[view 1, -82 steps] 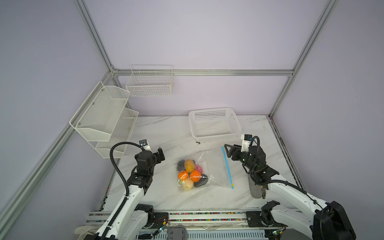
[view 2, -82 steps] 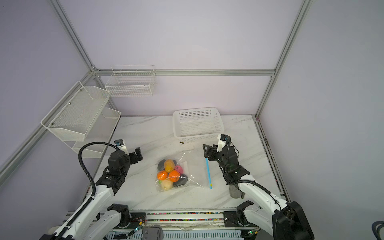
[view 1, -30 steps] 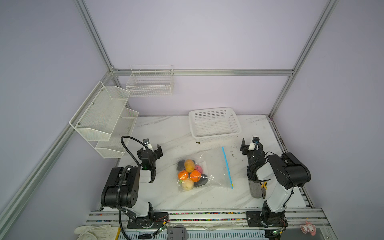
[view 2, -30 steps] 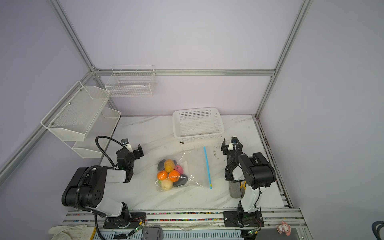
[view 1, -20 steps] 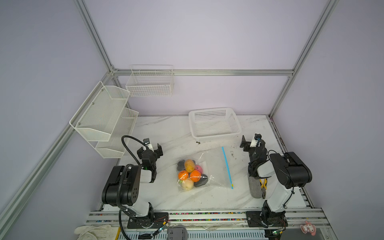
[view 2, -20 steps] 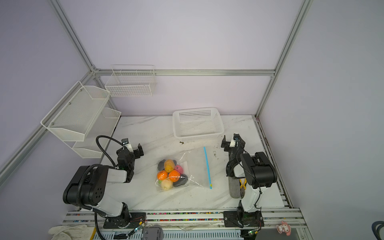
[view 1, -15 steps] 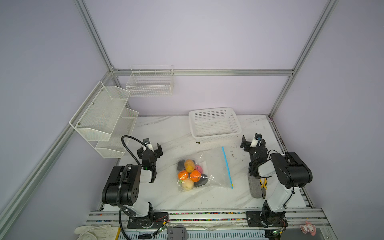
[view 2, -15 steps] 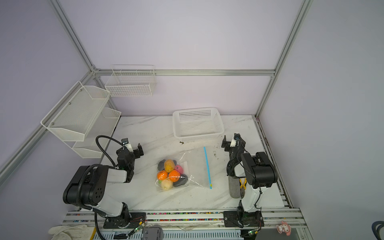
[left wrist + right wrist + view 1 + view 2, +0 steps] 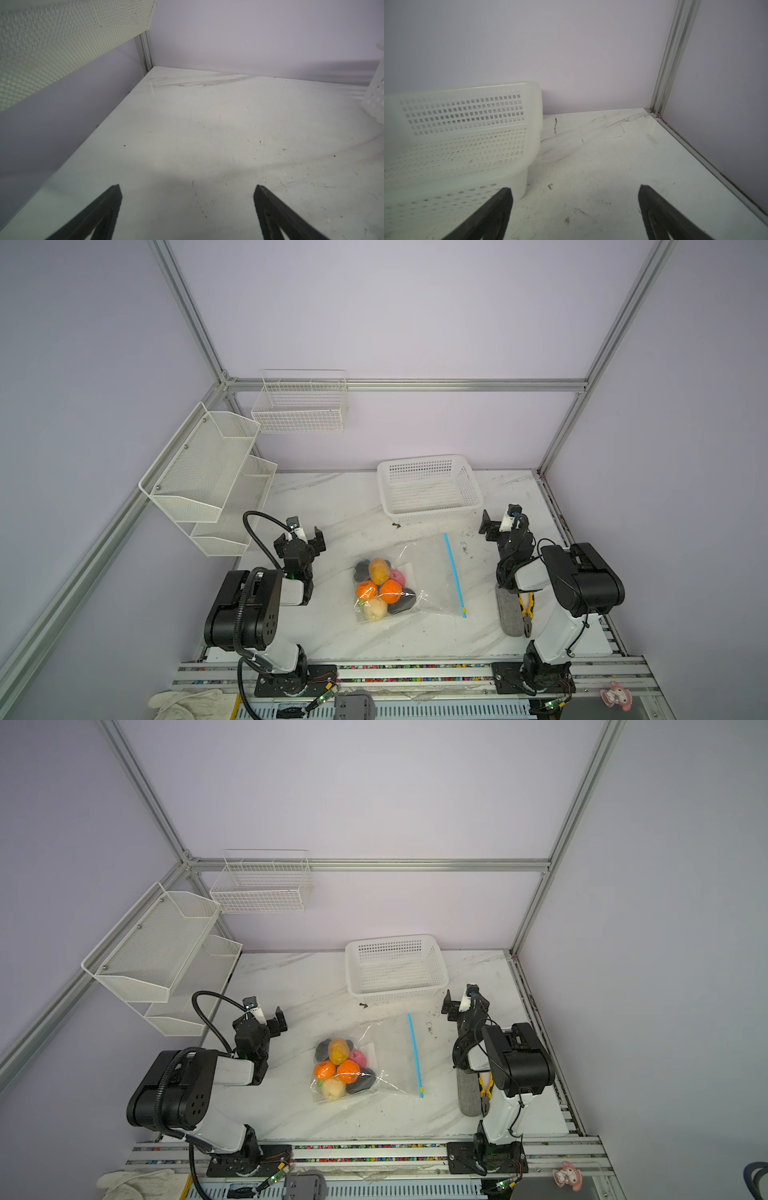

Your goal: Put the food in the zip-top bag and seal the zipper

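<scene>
The clear zip-top bag (image 9: 430, 572) (image 9: 392, 1052) lies flat mid-table in both top views. The food (image 9: 380, 585) (image 9: 338, 1069) is bunched inside its left end: two orange pieces, a cream one, a pink one, a yellow-brown oval and black lumps. The light-blue zipper (image 9: 454, 572) (image 9: 414, 1052) runs straight along the bag's right edge, its yellow piece at the near end. My left gripper (image 9: 301, 540) (image 9: 188, 193) is open and empty, well left of the bag. My right gripper (image 9: 503, 526) (image 9: 575, 193) is open and empty, right of the zipper.
A white perforated basket (image 9: 432, 512) (image 9: 467, 108) stands behind the bag, close to my right gripper. Yellow-handled pliers (image 9: 527, 605) and a grey block (image 9: 510, 614) lie under the right arm. Mesh shelves (image 9: 199, 472) and a wire basket (image 9: 299, 406) hang on the walls.
Both arms have folded back from the bag to their bases. Over the last second the right gripper drifted slightly toward the back. The bag and food have not moved.
</scene>
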Robot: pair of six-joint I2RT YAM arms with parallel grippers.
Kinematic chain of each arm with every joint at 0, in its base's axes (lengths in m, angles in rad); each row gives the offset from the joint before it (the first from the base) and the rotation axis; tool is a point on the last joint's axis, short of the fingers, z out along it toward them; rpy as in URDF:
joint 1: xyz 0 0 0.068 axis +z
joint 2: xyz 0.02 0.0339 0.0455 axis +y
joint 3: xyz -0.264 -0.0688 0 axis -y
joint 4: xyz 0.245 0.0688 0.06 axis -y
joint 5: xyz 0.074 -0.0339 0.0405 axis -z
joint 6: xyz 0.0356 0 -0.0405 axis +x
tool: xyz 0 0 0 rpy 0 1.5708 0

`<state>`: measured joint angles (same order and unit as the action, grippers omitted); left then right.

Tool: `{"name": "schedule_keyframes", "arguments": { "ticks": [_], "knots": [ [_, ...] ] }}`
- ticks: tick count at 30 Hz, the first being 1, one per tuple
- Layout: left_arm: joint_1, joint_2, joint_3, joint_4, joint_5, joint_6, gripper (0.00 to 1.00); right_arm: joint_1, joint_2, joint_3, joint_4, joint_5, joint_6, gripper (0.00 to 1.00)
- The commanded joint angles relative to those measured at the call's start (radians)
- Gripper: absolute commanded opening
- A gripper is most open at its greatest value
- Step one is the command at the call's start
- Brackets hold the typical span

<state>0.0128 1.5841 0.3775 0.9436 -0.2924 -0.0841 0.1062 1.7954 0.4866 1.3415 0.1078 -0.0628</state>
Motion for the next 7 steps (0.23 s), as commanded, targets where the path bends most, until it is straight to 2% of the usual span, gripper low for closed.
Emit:
{"name": "schedule_keyframes", "arguments": {
  "ticks": [1,7],
  "knots": [
    [-0.003,0.002,-0.017,0.057,-0.016,0.021,1.0,-0.008,0.001,0.015,-0.008,-0.018,0.009,0.97],
    [-0.003,-0.006,-0.023,0.063,-0.014,0.021,1.0,-0.019,-0.006,0.004,-0.001,-0.03,0.012,0.97]
  ]
}}
